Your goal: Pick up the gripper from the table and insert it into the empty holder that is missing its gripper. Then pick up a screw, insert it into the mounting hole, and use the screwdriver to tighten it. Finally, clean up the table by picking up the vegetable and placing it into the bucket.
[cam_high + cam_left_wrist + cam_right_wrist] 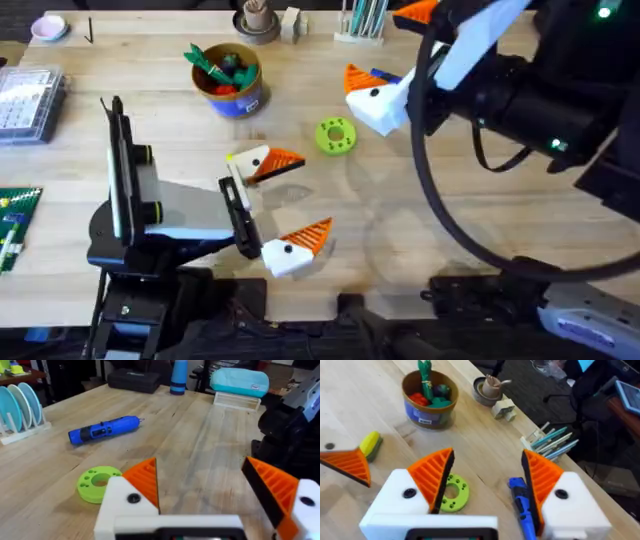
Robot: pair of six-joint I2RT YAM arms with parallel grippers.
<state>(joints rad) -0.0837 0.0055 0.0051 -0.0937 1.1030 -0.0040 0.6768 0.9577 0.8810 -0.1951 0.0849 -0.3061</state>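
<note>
My left gripper (285,205) stands open well above the table, its white fingers tipped with orange pads (142,480). The yellow vegetable (232,157) with its green end (370,443) lies beside the far finger. My right gripper (390,50) hangs open higher up at the back right. The blue screwdriver (520,502) lies on the table below the gap between its fingers, and also shows in the left wrist view (102,430). The bucket (228,78) stands at the back, holding red and green toy vegetables. The loose gripper, the holder and the screw are out of view.
A lime-green ring disc (335,135) lies between the two grippers. At the back stand a brown cup of sticks (257,20) and a rack of toy plates. A clear parts box (30,100) and a green board (15,220) sit at the left edge.
</note>
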